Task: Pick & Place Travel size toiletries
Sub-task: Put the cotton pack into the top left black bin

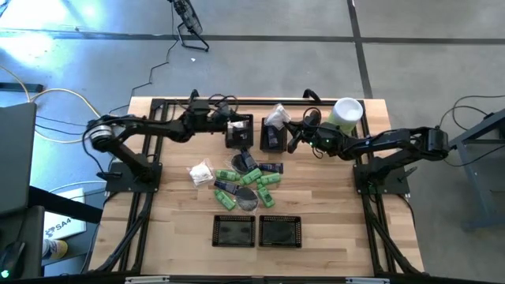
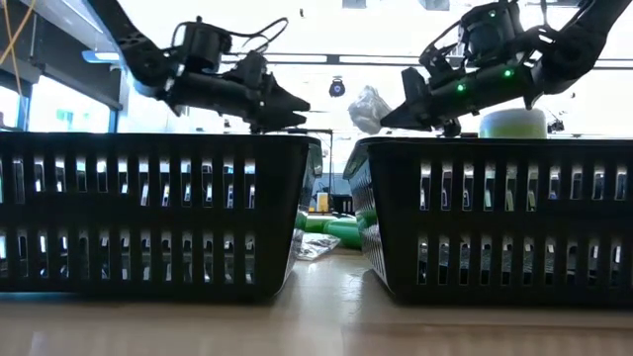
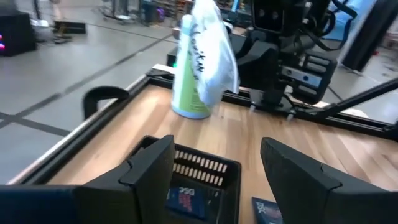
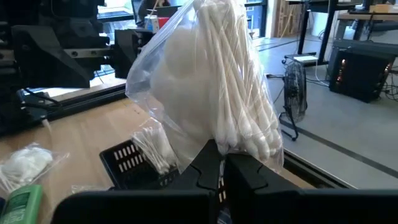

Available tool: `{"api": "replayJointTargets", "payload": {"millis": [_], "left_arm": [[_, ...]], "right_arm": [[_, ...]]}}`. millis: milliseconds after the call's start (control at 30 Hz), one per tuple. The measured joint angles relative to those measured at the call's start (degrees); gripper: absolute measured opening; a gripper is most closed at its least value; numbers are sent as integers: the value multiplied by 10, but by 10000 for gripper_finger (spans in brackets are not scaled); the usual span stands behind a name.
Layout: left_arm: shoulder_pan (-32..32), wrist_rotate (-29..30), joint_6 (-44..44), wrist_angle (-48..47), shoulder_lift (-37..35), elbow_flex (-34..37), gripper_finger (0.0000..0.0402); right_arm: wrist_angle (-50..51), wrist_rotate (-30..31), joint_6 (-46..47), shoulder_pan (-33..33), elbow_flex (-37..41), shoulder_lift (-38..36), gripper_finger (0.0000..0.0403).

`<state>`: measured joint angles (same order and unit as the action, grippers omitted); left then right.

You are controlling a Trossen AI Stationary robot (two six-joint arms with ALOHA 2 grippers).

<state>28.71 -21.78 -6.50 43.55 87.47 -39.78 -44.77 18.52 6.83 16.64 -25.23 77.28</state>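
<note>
My right gripper [image 4: 219, 163] is shut on a clear bag of white cotton swabs [image 4: 217, 81], held above a small black basket [image 1: 274, 138] at the table's far middle. My left gripper [image 3: 214, 168] stands open and level over a second small black basket [image 3: 202, 165], with a packet of swabs inside it. The other travel size toiletries [image 1: 246, 180] lie in a heap on the table's middle: green bottles, white packets, dark pieces. In the low view the bag [image 2: 368, 107] shows between the left gripper [image 2: 295, 104] and the right gripper [image 2: 401, 114]. My right gripper pinches the bag's gathered plastic at one end [image 4: 217, 144] between its two fingers. The fingers come about level from the table's right. The bag stands out beyond the fingertips, lifted clear of the basket and the table.
Two larger black mesh baskets [image 1: 234, 230] [image 1: 280, 230] stand side by side near the front edge. A tall pale-green cylinder with a white lid [image 1: 346, 114] stands at the far right. A dark blue piece lies in the basket under my right gripper.
</note>
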Motion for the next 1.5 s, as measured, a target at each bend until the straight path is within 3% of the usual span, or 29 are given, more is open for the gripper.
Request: {"api": "replayJointTargets", "payload": {"millis": [467,733,1167,1500], "left_arm": [[-15,-42,-28,0,77,-73,235],[-44,41,-28,2,102,-109,235],[-44,50,-43,0,138,-151,233],[-44,48,-43,-2,138,-151,150]], "right_arm": [[13,10,-24,0,0,0,3],[13,9,-25,-2,0,0,3],[31,6,-26,-2,0,0,3],[34,6,-26,-2,0,0,3]]}}
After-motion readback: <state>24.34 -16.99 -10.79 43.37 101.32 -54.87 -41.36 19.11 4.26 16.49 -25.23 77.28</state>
